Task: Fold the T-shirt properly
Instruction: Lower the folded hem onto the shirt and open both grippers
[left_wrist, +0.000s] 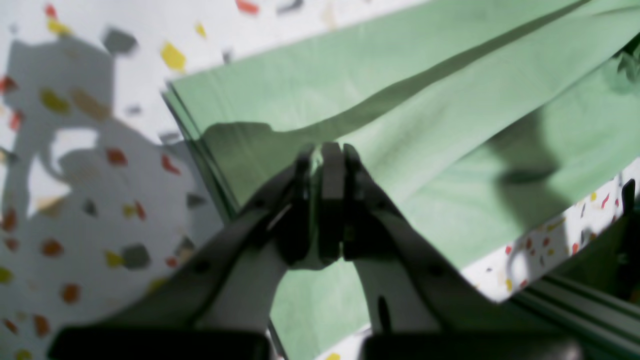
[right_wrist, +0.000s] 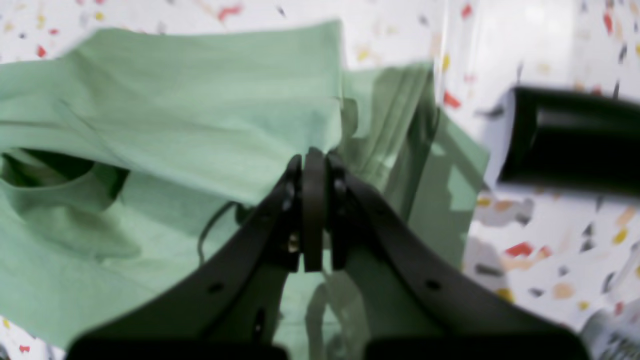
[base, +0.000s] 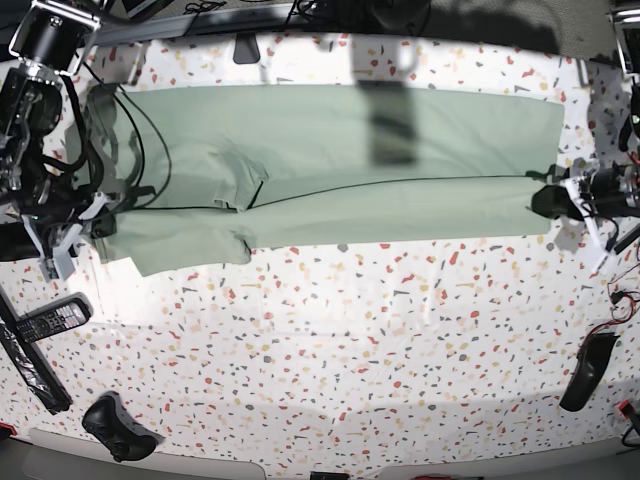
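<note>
- The T-shirt (base: 330, 160) lies flat on the speckled table (base: 330, 340), up at the far side; it is stretched out long from one side of the table to the other, so its long way runs sideways between the two arms.
- A long flap is already folded over, and its edge runs along the middle of the shirt; the collar end sits at the left of the base view, and the hem end sits at the right.
- The left gripper (left_wrist: 325, 150) is at the hem end, on the right of the base view; its jaws are pinched tight together, and green cloth seems caught between them, right at the shirt's edge.
- The right gripper (right_wrist: 314, 155) is at the collar end, on the left of the base view; its jaws are pinched tight too, with the shirt's edge at their tips; I think it holds cloth, but the view is blurry.
- Each arm is close to its own end, and the two ends are well apart; I think the next move means letting go of the folded flap's edge at both ends.
</note>
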